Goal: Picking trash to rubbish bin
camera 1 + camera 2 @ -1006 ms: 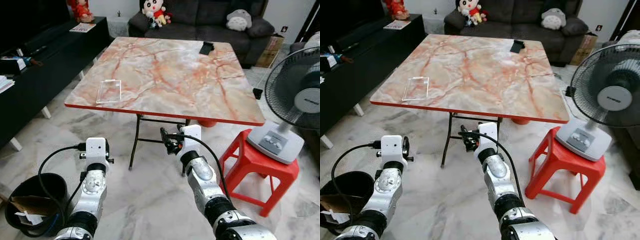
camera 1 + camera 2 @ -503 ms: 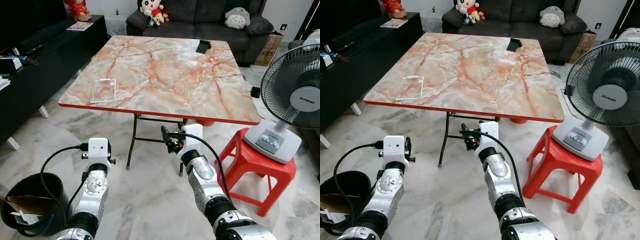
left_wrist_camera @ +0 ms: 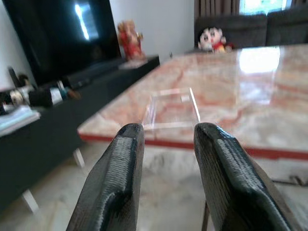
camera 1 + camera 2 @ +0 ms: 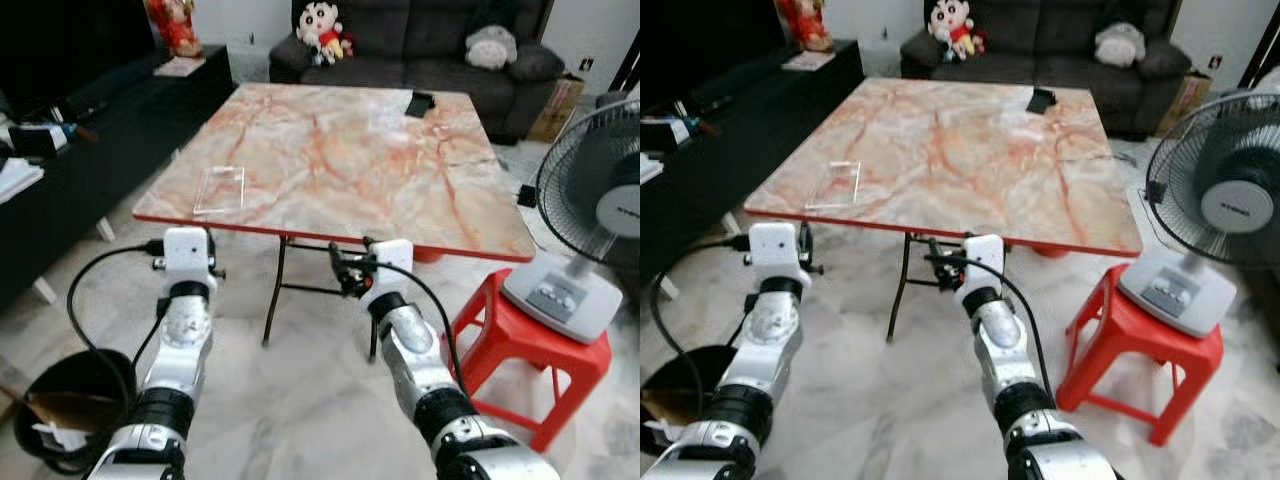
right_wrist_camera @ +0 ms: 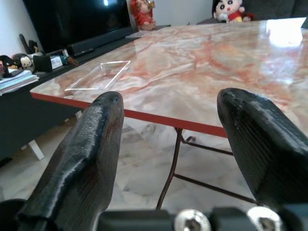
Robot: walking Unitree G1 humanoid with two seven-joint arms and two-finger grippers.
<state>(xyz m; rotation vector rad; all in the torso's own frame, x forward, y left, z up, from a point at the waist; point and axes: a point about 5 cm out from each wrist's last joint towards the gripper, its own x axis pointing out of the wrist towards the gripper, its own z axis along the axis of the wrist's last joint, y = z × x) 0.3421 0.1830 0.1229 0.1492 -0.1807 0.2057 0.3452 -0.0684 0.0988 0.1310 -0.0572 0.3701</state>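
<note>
Head views: both arms raised in front of a marble-pattern table point(image 4: 340, 150), left gripper point(image 3: 166, 159) below the near-left table edge, right gripper point(image 5: 168, 159) below the near edge middle. Left fingers themselves out of sight from the head, hidden behind the white wrist box, right fingers showing beside theirs; wrist views fill that in: left fingers point(image 3: 120, 163) slightly apart with nothing between, right fingers point(image 5: 91, 154) spread wide, nothing held. Left wrist view: clear plastic tray point(image 3: 173, 108) lying flat on the tabletop, straight ahead past the fingertips and just above them, beyond the red table edge. Right wrist view: same tray point(image 5: 98, 74) further off, ahead and toward the left-finger side. Head view: tray point(image 4: 219, 189) near the table's front-left corner, ahead of the left gripper, well left of the right gripper. Black rubbish bin point(image 4: 70, 400) on the floor beside and behind the left arm, cardboard and paper scraps inside, black cable from the left wrist looping over it. Small black object point(image 4: 418, 103) at the far right of the tabletop, well apart from both grippers. Right of the right arm: red stool point(image 4: 530, 350) with a fan point(image 4: 600, 215) on top. Dark sofa point(image 4: 420, 40) with soft toys behind the table, black TV bench point(image 4: 90, 150) along the left. Table frame and legs directly ahead of the right gripper, table edge between the left gripper and tray.
</note>
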